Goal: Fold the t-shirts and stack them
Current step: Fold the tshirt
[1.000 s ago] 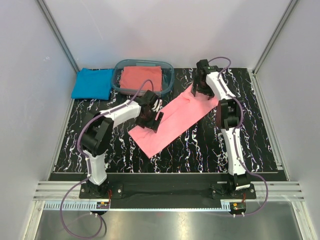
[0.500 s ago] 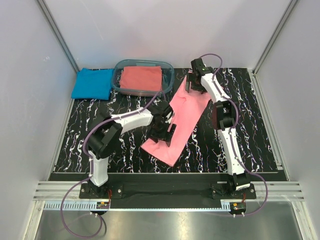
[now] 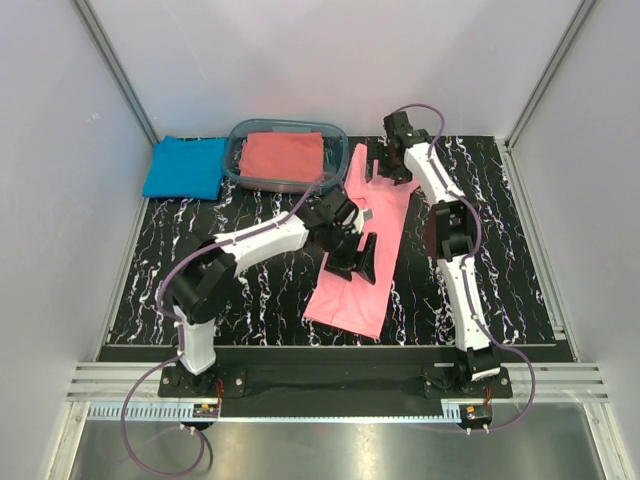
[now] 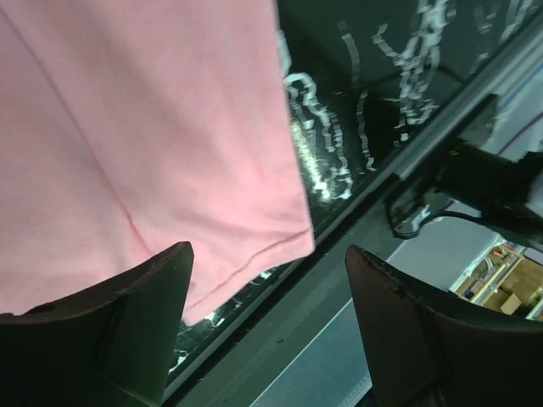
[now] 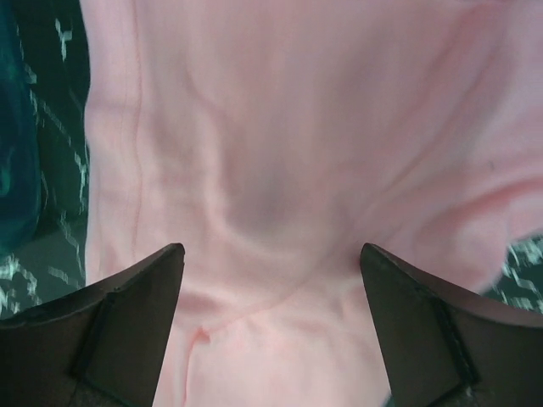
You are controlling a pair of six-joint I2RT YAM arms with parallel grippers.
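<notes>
Black marbled tabletop (image 3: 520,250) — left gripper (image 3: 362,260) and right gripper (image 3: 385,166) are hanging spread-fingered over the light pink cloth t-shirt (image 3: 350,300), seemingly squaring it for folding.

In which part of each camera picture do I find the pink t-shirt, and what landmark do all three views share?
Top external: the pink t-shirt lies right of centre, a long strip running from far to near.
Left wrist: the pink t-shirt fills the upper left, its hem corner near the middle.
Right wrist: the pink t-shirt fills nearly the whole picture.
Shared landmark: the black table with white veins.
</notes>
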